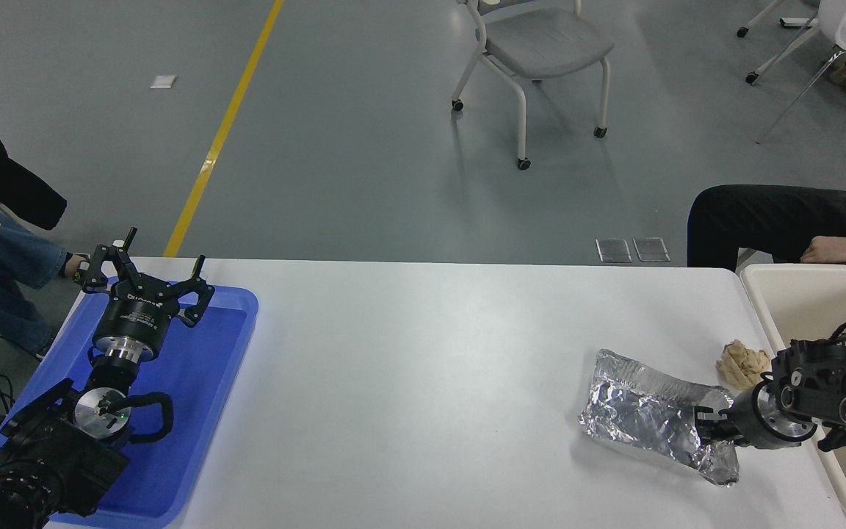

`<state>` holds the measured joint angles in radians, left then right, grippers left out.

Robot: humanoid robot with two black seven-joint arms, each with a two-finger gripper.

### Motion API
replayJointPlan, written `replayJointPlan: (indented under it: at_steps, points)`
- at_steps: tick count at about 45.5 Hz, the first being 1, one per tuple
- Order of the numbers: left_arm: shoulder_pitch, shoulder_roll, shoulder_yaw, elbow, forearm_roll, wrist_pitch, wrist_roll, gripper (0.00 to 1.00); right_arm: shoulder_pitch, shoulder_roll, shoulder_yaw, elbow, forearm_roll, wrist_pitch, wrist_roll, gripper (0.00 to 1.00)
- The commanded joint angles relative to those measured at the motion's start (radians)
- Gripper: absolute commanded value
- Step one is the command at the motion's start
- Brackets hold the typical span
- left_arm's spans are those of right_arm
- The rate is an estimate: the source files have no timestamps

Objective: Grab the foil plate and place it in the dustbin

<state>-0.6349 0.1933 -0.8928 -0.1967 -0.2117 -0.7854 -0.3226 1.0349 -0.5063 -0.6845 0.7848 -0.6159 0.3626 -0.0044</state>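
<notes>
The foil plate [647,422] lies on the white counter [423,382] near its right edge, flat and wrinkled, with nothing yet lifting it. The right claw [703,425] sits low at the plate's right end, touching or overlapping the crumpled rim there. Its fingers are closed and already pinching the rim.

The dustbin [761,283] stands just beyond the counter's right edge, and the right arm reaches across its near wall. A small tan paper ball [740,364] rests on the counter between the plate and the dustbin, just beside the arm.

By the look of it, the task is at the gripping stage: the approach to the plate is made, but the lift, the short carry to the right and the drop into the dustbin all remain.

The left claw [145,283] is parked with fingers spread over the blue tray [225,353] at the counter's left edge. A person's sleeve [775,220] shows beyond the far right corner.
</notes>
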Motion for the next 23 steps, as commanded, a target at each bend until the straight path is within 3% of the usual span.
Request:
replayJointPlan:
  at_steps: [1,23]
  points:
    - [0.000,0.000,0.000,-0.001,0.000,0.000,0.000,1.00,0.013,-0.001,0.003,0.017,-0.007,-0.002,0.001,0.00]
    - [-0.002,0.000,0.000,-0.001,0.000,0.000,0.000,1.00,0.298,-0.115,-0.119,0.243,-0.005,0.004,-0.002,0.00]
